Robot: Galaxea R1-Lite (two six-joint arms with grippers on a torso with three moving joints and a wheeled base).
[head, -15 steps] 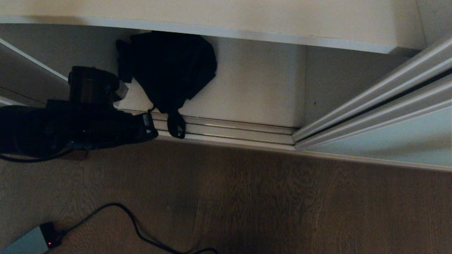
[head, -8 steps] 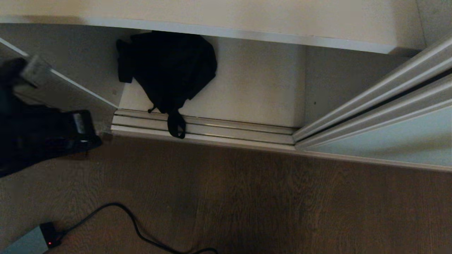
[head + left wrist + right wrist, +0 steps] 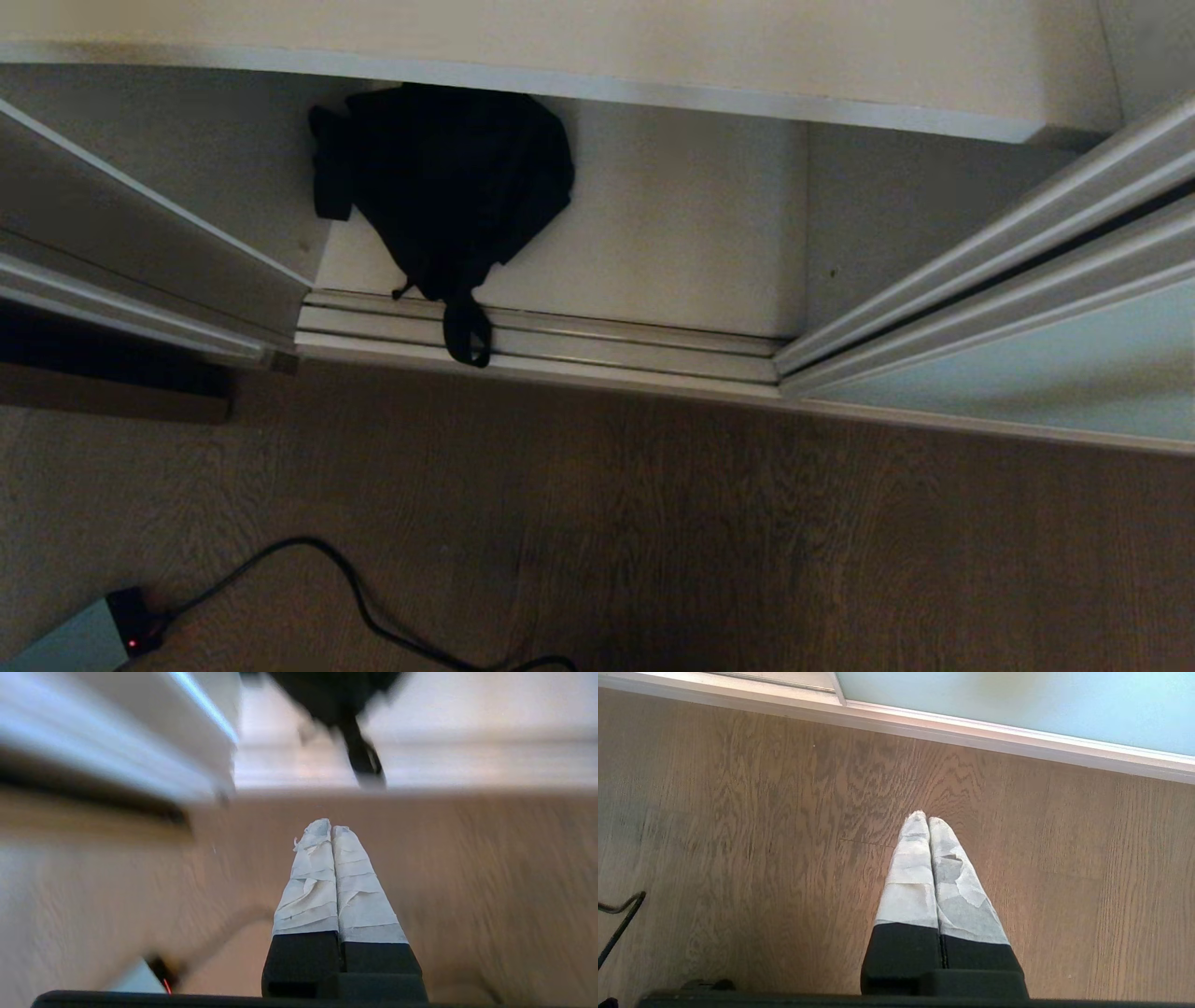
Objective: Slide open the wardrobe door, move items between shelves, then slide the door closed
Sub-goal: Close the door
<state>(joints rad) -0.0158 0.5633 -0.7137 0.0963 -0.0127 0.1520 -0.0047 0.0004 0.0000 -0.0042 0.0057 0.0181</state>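
The black fabric bag lies on the lowest white shelf of the open wardrobe, its strap hanging over the floor track. In the left wrist view the bag shows as a blur beyond my fingers. The frosted pale blue-green sliding door stands pushed to the right; its glass also shows in the right wrist view. A higher shelf juts out above the bag. My left gripper is shut and empty over the wood floor, out of the head view. My right gripper hangs shut and empty over the floor.
Brown wood floor fills the foreground. A black cable runs across it to a small grey box with a red light at the lower left. The wardrobe's left side wall slants in from the left.
My left arm has pulled back from beside the bag, swung off to the left and left the head view. The bag, shelf and door have stayed put.
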